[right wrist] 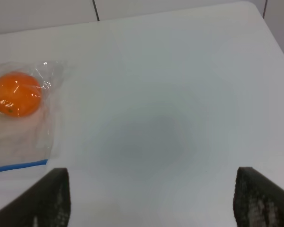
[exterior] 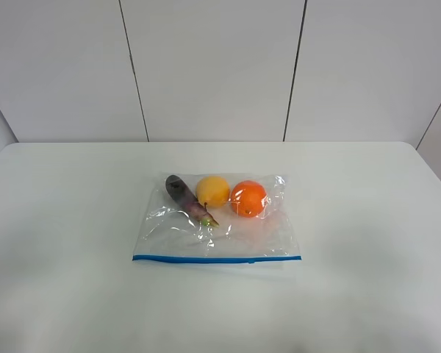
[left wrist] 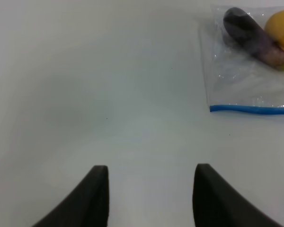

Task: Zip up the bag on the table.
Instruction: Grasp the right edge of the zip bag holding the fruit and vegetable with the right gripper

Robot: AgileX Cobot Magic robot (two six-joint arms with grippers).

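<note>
The clear zip bag (exterior: 217,228) lies flat in the middle of the white table (exterior: 59,220), its blue zip strip (exterior: 217,259) along the near edge. Inside are a purple eggplant (exterior: 185,197), a yellow fruit (exterior: 213,190) and an orange (exterior: 248,198). No gripper shows in the exterior high view. My left gripper (left wrist: 150,177) is open above bare table, apart from the bag's corner (left wrist: 248,80). My right gripper (right wrist: 151,189) is open wide above bare table, apart from the bag's other end (right wrist: 23,123) with the orange (right wrist: 16,93).
White wall panels (exterior: 213,66) stand behind the table's far edge. The table's rounded far right corner (right wrist: 251,5) shows in the right wrist view.
</note>
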